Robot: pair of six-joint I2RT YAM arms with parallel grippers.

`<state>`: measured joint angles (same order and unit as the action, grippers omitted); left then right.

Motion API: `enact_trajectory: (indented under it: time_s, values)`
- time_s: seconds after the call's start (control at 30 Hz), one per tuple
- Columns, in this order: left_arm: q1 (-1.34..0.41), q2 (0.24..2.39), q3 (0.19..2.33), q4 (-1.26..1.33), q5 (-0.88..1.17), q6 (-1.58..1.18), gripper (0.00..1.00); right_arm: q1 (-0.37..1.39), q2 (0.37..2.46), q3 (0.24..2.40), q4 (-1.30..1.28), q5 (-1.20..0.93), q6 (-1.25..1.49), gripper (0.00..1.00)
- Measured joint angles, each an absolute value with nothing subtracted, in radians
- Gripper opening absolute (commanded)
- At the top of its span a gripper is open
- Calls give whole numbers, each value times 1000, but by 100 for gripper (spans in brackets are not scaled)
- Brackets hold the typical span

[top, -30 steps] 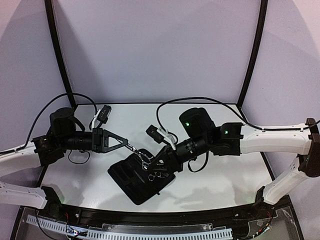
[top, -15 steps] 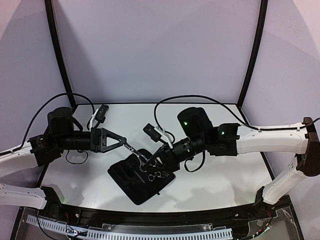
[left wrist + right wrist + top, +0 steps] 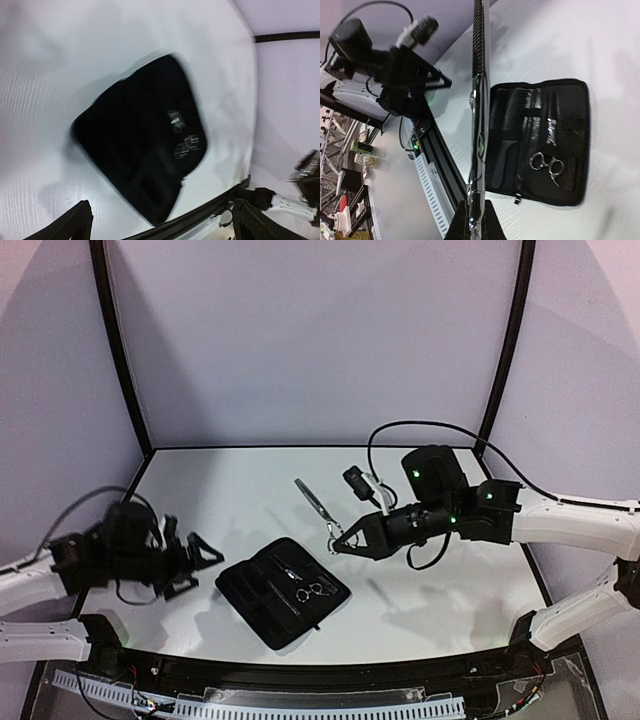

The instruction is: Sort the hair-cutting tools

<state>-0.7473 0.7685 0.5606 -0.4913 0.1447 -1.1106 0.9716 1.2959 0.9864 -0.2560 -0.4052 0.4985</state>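
Observation:
My right gripper (image 3: 342, 541) is shut on the ring end of a pair of thin silver scissors (image 3: 314, 502) and holds them above the table, blades pointing far-left. In the right wrist view the scissors (image 3: 479, 120) stand edge-on between my fingers (image 3: 462, 225). An open black case (image 3: 283, 590) lies flat below, holding a second pair of silver scissors (image 3: 547, 167) and black combs (image 3: 517, 107) in its sleeves. My left gripper (image 3: 196, 560) is open and empty, left of the case. The left wrist view shows the case (image 3: 135, 155) blurred.
The white table (image 3: 230, 490) is bounded by a black frame at the back and sides. A black rail and white cable duct (image 3: 300, 700) run along the near edge. The right arm's cable (image 3: 420, 427) loops above the table.

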Motion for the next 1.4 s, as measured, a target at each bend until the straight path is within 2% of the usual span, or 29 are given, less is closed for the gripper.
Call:
enact_trajectory:
  time_s: [0.13,0.23,0.43,0.63,0.77,1.03,1.2,1.4]
  values:
    - [-761,848,378,-379,174,-1247,99,951,1274,954,-296,-386,503,0]
    - [-773,940,341,-330,184,-1305,99,944,1263,934,-323,-376,503,0]
    - [-778,1120,392,-151,199,-1328,99,929,1213,896,-368,-343,503,0]
    - [-778,1396,563,-45,227,-1292,99,920,1129,862,-421,-289,504,0]
    - [-776,1603,789,-107,229,-1200,99,914,1072,846,-454,-250,516,0]
    - [-730,2057,1433,-378,256,-899,99,912,935,768,-569,-175,601,0]
    - [-715,2305,1811,-464,408,-745,99,910,807,724,-654,-132,675,0]
    - [-735,2507,2124,-536,595,-658,99,910,675,717,-724,-86,730,0]
